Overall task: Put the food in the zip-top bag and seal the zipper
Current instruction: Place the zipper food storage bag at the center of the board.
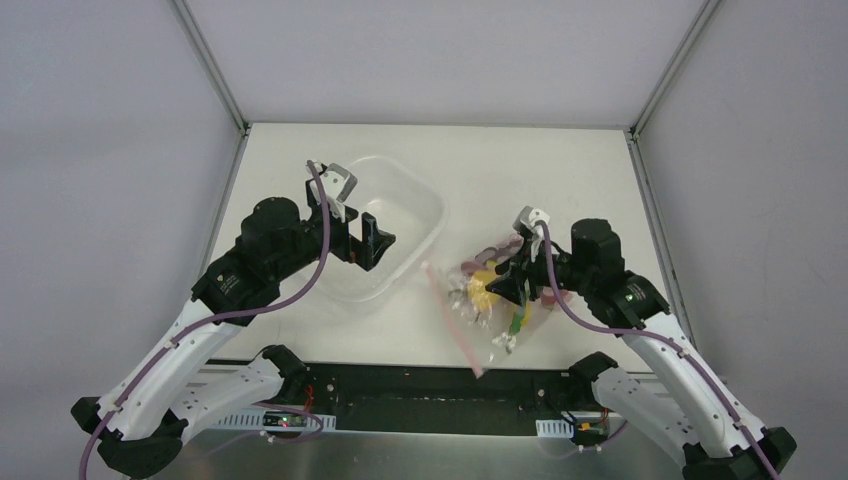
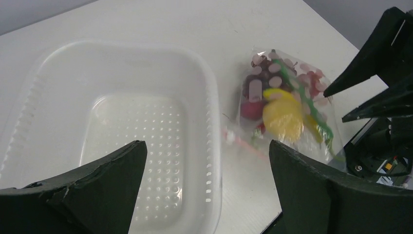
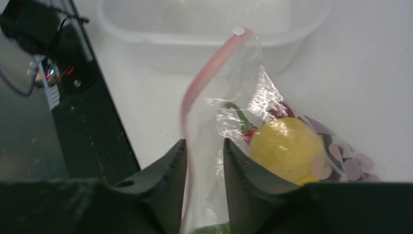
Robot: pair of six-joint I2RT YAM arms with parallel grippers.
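The zip-top bag (image 1: 500,335) lies on the table right of centre, with the food inside it. Through the film I see the round yellow fruit (image 2: 282,119), the dark red grape bunch (image 2: 260,78), the green chili (image 2: 311,105) and the red chili (image 3: 248,132). The pink-red zipper (image 1: 452,320) runs along the bag's left edge. My right gripper (image 1: 503,285) sits at the bag's right side. Its jaws stand a narrow gap apart (image 3: 205,144), with clear film and the zipper (image 3: 204,68) showing between them. My left gripper (image 1: 375,243) hangs wide open and empty over the white tub (image 2: 212,97).
The white translucent tub (image 1: 435,215) stands left of the bag, with nothing in it. A black base rail (image 1: 430,385) runs along the table's near edge, close to the zipper's near end. Grey walls with metal posts enclose the table.
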